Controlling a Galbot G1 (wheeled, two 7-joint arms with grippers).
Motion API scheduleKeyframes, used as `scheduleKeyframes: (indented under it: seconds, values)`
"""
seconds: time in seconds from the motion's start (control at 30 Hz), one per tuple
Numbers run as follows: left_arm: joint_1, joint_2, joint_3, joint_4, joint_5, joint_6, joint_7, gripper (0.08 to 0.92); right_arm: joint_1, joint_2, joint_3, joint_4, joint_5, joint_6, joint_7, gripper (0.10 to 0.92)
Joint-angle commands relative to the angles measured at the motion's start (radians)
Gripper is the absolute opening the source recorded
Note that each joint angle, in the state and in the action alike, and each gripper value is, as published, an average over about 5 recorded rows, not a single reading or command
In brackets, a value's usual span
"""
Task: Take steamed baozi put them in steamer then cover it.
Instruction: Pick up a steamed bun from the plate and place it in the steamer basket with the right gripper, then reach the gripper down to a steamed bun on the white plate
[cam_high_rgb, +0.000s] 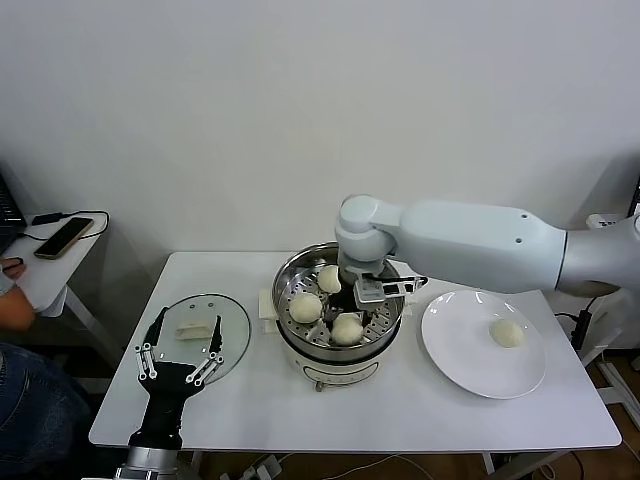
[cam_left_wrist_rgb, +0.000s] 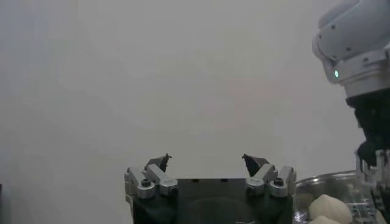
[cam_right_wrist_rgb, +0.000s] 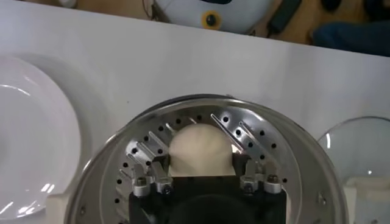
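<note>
Right gripper (cam_right_wrist_rgb: 201, 159) fingers flank a steamed baozi (cam_right_wrist_rgb: 201, 149) on the steamer (cam_high_rgb: 288, 272) tray, grip uncertain; lifting may drag it. Left gripper (cam_high_rgb: 180, 352) fingers spread wide.

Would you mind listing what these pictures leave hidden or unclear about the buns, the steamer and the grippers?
- Right gripper: its fingertips hide behind the bun in the right wrist view, so contact is unclear; the head view hides them behind the wrist.
- Steamer: the arm covers part of its tray in the head view.
- Glass lid: the open left gripper overlaps its near edge.
- Plate: cut off by the right wrist view's edge.
</note>
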Motion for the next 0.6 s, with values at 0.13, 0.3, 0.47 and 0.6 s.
scheduleKeyframes:
  seconds: [0.13, 0.3, 0.47, 0.6]
  values:
    - [-0.002, 0.001, -0.003, 0.003, -0.004, 0.000, -0.002, 0.823, -0.036, 0.013, 0.015, -0.010, -0.050, 0.009, 0.015, 0.800]
    - [-0.003, 0.001, -0.002, 0.005, -0.004, 0.001, -0.002, 0.823, -0.016, -0.022, 0.051, -0.002, 0.008, -0.017, -0.001, 0.822]
    - [-0.005, 0.000, 0.002, 0.002, -0.003, 0.005, -0.002, 0.823, 0.012, -0.115, 0.165, -0.014, 0.138, -0.106, -0.077, 0.823]
    - [-0.004, 0.000, 0.001, -0.002, -0.002, 0.007, -0.001, 0.823, 0.052, -0.226, 0.226, -0.072, 0.241, -0.240, -0.160, 0.823]
